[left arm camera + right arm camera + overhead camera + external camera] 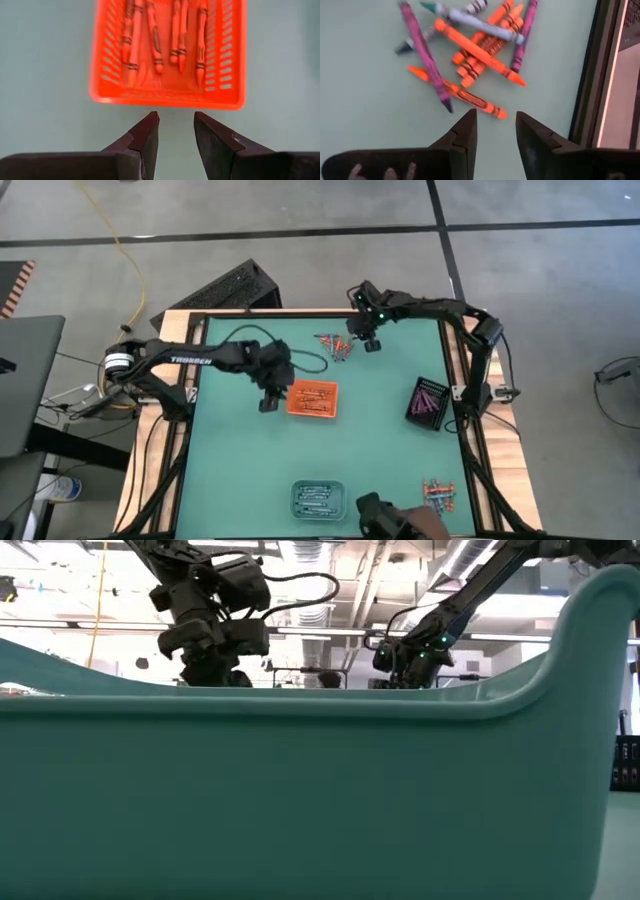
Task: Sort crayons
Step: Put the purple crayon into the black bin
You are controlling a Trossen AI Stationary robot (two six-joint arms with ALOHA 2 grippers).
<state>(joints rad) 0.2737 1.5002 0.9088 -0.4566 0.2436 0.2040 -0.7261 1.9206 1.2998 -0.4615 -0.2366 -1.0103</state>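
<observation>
A loose pile of orange, purple and blue-grey crayons (335, 345) (470, 47) lies flat on the green mat near the far edge. My right gripper (372, 343) (495, 122) hangs open just to the pile's right, with nothing between its fingers. An orange tray (313, 398) (167, 55) at mid-table holds several orange crayons (155, 37) lying flat. My left gripper (270, 402) (175, 125) stands open just beyond the tray's left side, also with nothing between its fingers.
A black tray (428, 402) with purple crayons sits at the right. A teal tray (318, 498) with blue-grey crayons stands at the near edge, and a second small pile of crayons (438, 492) lies near the front right corner. A teal wall (300, 800) blocks most of the low view.
</observation>
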